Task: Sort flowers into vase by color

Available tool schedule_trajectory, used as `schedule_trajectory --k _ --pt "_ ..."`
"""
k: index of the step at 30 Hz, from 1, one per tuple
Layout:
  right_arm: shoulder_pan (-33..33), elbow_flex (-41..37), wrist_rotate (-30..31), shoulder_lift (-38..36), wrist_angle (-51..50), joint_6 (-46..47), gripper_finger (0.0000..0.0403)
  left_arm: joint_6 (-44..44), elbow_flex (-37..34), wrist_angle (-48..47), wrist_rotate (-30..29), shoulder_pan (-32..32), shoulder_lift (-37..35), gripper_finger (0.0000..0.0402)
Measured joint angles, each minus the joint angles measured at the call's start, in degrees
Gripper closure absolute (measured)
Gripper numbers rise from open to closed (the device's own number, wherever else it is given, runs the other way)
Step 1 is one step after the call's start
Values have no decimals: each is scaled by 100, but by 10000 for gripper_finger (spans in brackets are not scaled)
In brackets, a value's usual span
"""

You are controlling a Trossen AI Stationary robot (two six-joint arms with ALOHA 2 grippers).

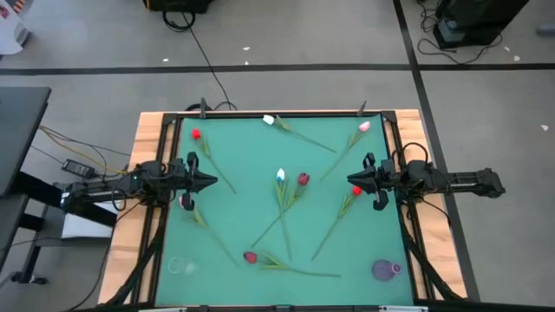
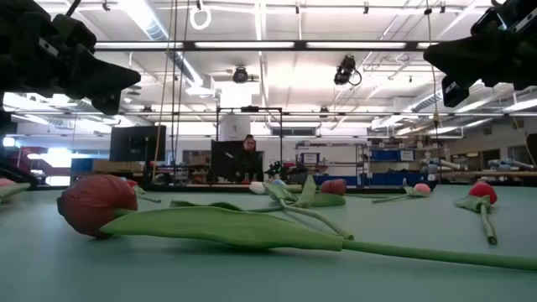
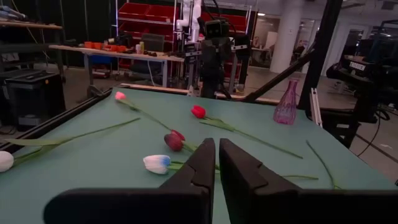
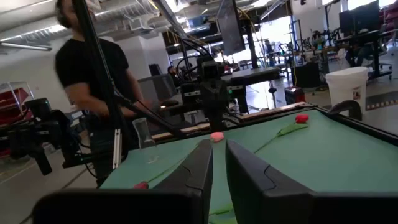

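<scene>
- Well, my left jaws hang over the left side of the green table, nearly together, holding nothing.
- My right jaws hang over the right side, nearly together too, and empty.
- The tulips lie spread flat on the table between my arms.
- A white tulip and a dark red tulip lie in the middle.
- A purple vase sits at the near right corner, a clear vase at the near left.

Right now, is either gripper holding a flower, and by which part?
Nothing is held. The left gripper is shut and the right gripper slightly open, both empty above the mat.
</scene>
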Motion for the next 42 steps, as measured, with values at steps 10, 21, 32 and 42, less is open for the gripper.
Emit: schedule_trajectory --k 10,21,32,42 --pt "0 -1 -2 0 0 -1 347 0 1 0 1 -1 0 372" --pt "0 0 0 0 0 0 347 0 -1 0 -1 1 0 372" --pt "0 0 -1 0 -1 -1 347 3 1 0 0 1 0 372" --pt "0 -1 0 0 0 -2 347 1436 1 253 -1 1 0 372"
